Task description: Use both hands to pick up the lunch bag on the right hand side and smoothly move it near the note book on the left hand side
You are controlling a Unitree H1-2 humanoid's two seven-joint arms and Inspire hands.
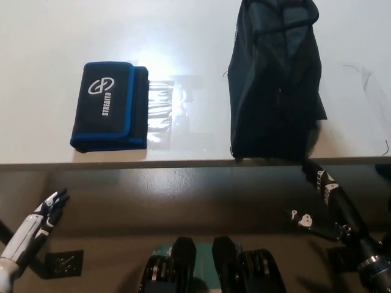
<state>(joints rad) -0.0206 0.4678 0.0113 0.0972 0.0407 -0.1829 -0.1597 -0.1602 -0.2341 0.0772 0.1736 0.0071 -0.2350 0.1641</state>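
The black lunch bag (pixel 275 79) stands near the bench (pixel 36 73) front edge, within reach, well right of the blue-trimmed notebook case (pixel 110 107). Neither hand has reached it: the white left hand (pixel 46 210) hangs released below the edge, and the black right hand (pixel 317 201) is low under the bag, its grip unclear.

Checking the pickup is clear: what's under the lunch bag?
The lunch bag stands upright on the white table, its near end at the table's front edge. Only tabletop shows around it; whatever is directly beneath is covered by the bag.
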